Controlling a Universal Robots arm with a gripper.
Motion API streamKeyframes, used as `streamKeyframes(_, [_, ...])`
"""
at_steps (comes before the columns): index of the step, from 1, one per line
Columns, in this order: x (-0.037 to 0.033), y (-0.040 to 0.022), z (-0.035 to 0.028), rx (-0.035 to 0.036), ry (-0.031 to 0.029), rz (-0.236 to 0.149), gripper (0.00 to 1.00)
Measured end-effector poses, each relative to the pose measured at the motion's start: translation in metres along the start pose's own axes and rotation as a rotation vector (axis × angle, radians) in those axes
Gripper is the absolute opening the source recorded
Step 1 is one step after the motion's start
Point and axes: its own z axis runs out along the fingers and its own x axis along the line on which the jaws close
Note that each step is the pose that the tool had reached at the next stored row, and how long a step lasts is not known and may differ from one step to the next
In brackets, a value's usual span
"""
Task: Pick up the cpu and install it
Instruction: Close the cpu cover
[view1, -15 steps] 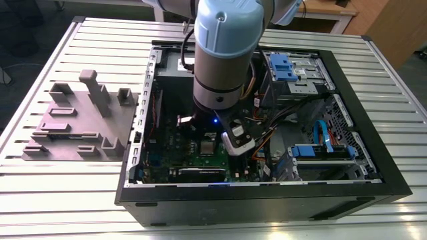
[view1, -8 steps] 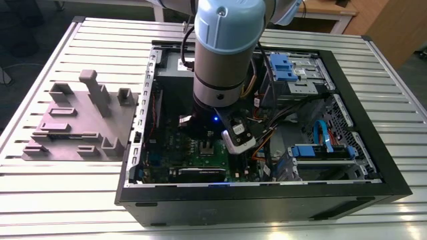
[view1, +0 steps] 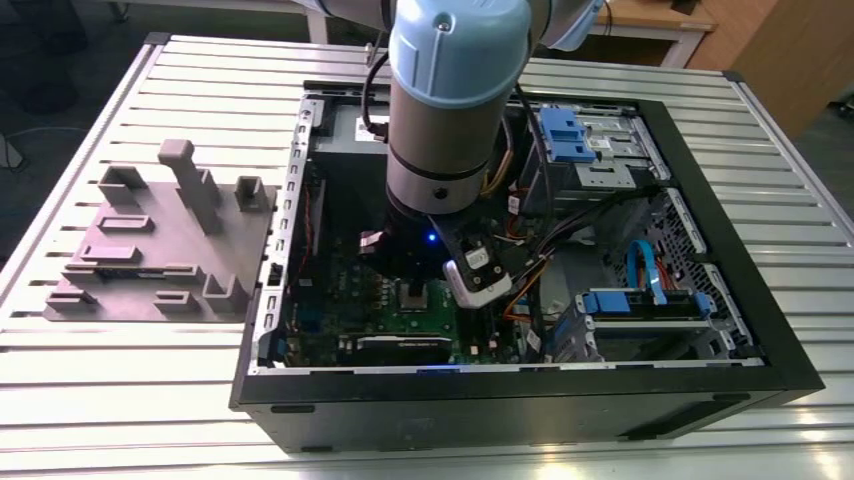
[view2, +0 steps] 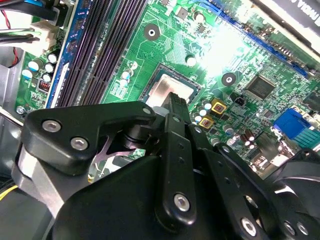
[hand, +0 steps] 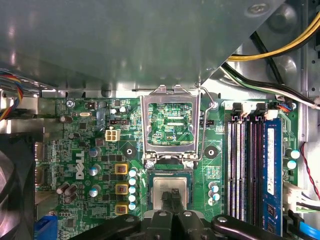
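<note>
The cpu (hand: 170, 184) is a small silvery square lying flat in the socket on the green motherboard (hand: 75, 150); it also shows in the second wrist view as the cpu (view2: 162, 91). My gripper (hand: 170, 197) hangs straight above it, fingers shut together into one narrow black tip over the chip's edge. In the second wrist view the gripper (view2: 177, 100) tip meets the silver top; whether it touches cannot be told. The silver socket frame (hand: 170, 91) stands swung open beside the socket. In the exterior view the gripper (view1: 416, 292) is deep inside the open PC case (view1: 534, 385).
Memory slots (hand: 250, 165) run beside the socket, with yellow and black cables (hand: 280, 45) above them. A grey-mauve block with upright posts (view1: 160, 250) sits on the slatted table at the exterior view's left. Blue drive brackets (view1: 567, 135) and cables crowd the case's right half.
</note>
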Motion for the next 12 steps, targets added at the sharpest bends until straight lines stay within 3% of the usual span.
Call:
streamKeyframes(2, [0.0,0.0,0.0,0.0,0.0021,0.0,0.1])
streamKeyframes(12, [0.0001,0.0,-0.0013,-0.0001,0.0009,0.0,0.1])
